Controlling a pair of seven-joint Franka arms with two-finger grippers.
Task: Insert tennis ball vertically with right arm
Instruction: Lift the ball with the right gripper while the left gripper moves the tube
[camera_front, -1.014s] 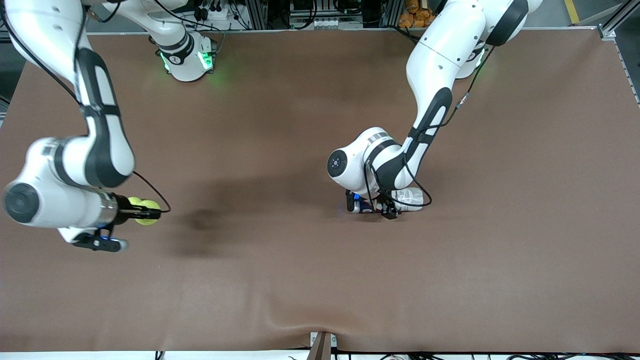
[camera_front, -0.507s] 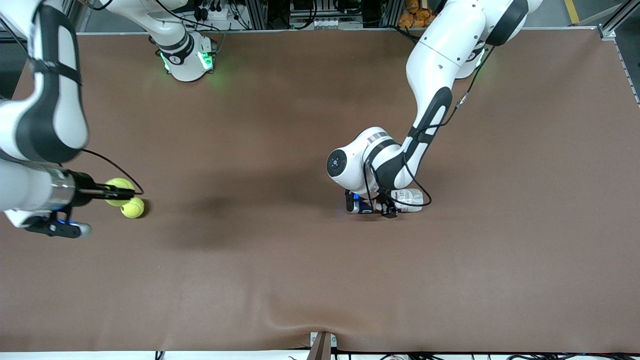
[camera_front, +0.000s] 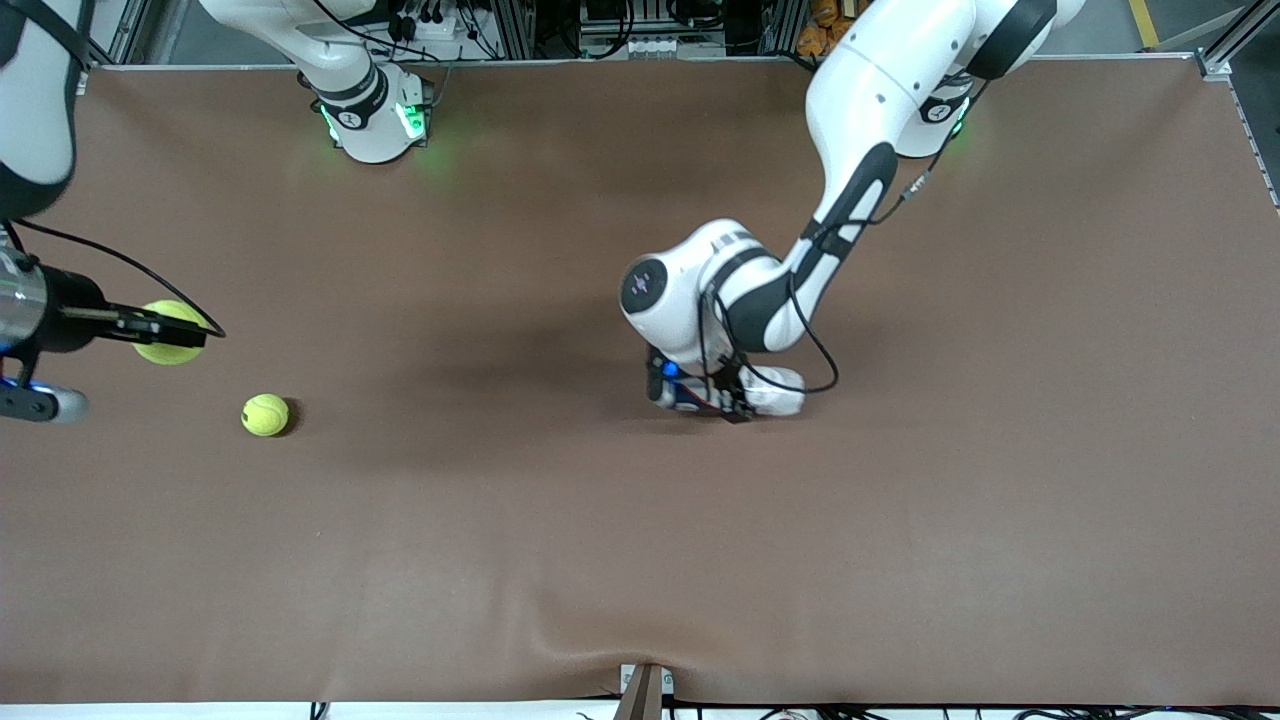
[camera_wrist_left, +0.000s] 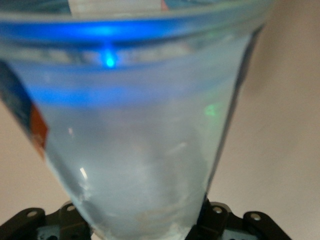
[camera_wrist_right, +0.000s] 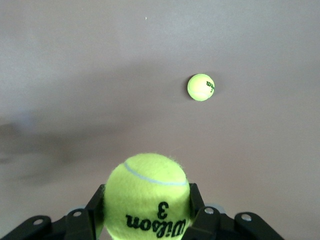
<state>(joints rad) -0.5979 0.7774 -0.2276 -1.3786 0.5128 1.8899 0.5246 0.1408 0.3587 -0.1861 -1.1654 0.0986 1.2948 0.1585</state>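
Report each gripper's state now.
Left gripper: shut on the clear tube.
Right gripper: shut on a tennis ball.

You cannot see most of the right arm (camera_front: 35, 110): the front view's edge cuts it off, leaving only part of a link and the wrist. In the right wrist view the right gripper (camera_wrist_right: 147, 210) shows only the upper part of its fingers (camera_wrist_right: 95, 207), with the held tennis ball (camera_wrist_right: 147, 197) covering the rest. The left gripper (camera_front: 735, 400) is mostly hidden under its own wrist in the front view. In the left wrist view the clear plastic container (camera_wrist_left: 135, 135) is blurred, its top cut off and its label unreadable.
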